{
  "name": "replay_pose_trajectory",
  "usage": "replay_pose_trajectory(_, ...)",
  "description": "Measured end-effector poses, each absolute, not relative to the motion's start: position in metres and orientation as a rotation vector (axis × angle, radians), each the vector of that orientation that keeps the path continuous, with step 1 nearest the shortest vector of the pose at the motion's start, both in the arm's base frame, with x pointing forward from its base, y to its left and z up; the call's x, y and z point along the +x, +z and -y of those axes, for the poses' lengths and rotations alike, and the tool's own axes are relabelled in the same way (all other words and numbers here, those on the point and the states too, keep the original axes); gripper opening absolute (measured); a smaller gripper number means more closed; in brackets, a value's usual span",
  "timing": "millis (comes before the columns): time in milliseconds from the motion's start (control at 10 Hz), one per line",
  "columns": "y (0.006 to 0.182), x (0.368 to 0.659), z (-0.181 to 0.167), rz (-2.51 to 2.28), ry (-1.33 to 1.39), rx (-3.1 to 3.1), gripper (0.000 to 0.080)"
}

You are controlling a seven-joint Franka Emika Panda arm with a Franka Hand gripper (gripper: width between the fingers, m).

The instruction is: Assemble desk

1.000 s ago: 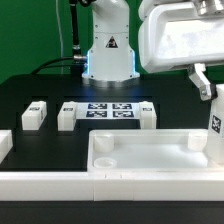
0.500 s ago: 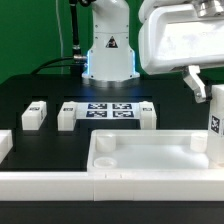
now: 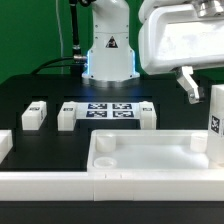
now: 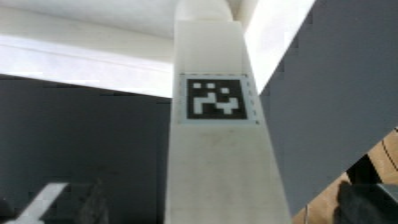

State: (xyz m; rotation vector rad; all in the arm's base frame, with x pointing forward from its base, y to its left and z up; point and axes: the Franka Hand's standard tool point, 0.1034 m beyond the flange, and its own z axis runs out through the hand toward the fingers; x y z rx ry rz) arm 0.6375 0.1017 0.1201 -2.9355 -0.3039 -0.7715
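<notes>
The white desk top (image 3: pixel 150 141), a rimmed tray, lies at the front of the black table. One white leg (image 3: pixel 216 120) with a square tag stands upright at the tray's corner on the exterior view's right. My gripper (image 3: pixel 208 92) straddles the top of that leg and is open; one finger (image 3: pixel 187 84) hangs clear of the leg's side. In the wrist view the tagged leg (image 4: pixel 222 150) runs between my gripper's (image 4: pixel 214 205) fingers with dark gaps on both sides. Three loose legs (image 3: pixel 34 115), (image 3: pixel 67 115), (image 3: pixel 148 113) lie behind the tray.
The marker board (image 3: pixel 108 110) lies flat between the loose legs. The robot's base (image 3: pixel 108 55) stands behind it. A long white rail (image 3: pixel 45 185) runs along the table's front edge, and a white block (image 3: pixel 4 145) sits at the exterior view's left.
The visible finger has swung away from the upright leg, leaving a gap where it had pressed against it. The leg stays standing in the tray's corner.
</notes>
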Motion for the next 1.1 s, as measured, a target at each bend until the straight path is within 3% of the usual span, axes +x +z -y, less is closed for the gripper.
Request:
replay_pose_trajectory(200,0.121,0.638,-0.102,0.305,-0.758,-2.938,0.0649)
replay_pose_trajectory(600,0.142,0.652,-0.102,0.321,-0.615,-2.958,0.0649)
replay_pose_trajectory(1100,0.122,0.646,-0.104,0.289,-0.041,-2.971,0.0649)
